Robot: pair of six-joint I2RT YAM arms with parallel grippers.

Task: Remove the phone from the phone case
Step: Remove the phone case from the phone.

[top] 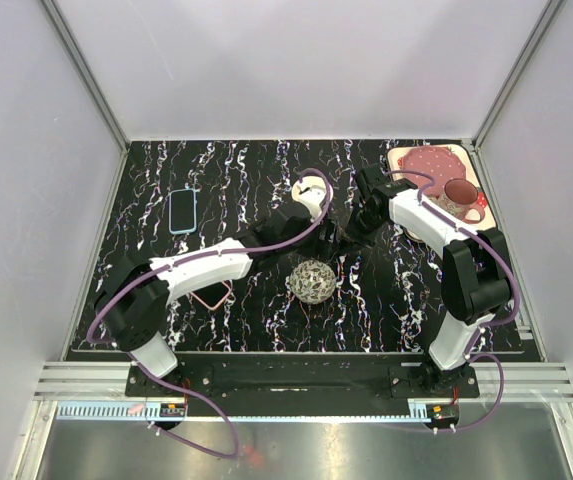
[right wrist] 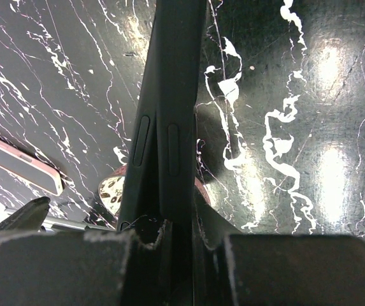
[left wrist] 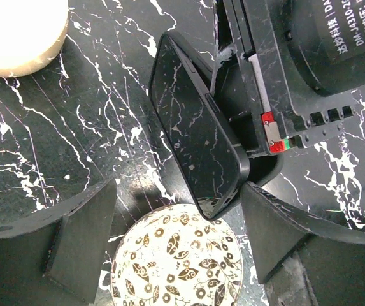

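Note:
A black phone in a black case (left wrist: 195,137) stands on edge above the table, and my right gripper (right wrist: 176,223) is shut on it. In the right wrist view it shows edge-on as two dark slabs (right wrist: 169,95) side by side, each with a side button. My left gripper (left wrist: 177,191) is open around the phone's lower end. Its right finger (left wrist: 278,229) is against the bottom corner and its left finger (left wrist: 80,242) is well apart. From above, both grippers meet at mid-table, the left (top: 328,240) and the right (top: 358,228).
A brown-patterned white bowl (top: 314,281) sits right below the phone. A white round object (top: 311,190) lies behind. A blue phone case (top: 183,211) lies at the left and a pink case (top: 211,297) under my left arm. A pink plate (top: 421,160) with a mug (top: 461,197) is at the back right.

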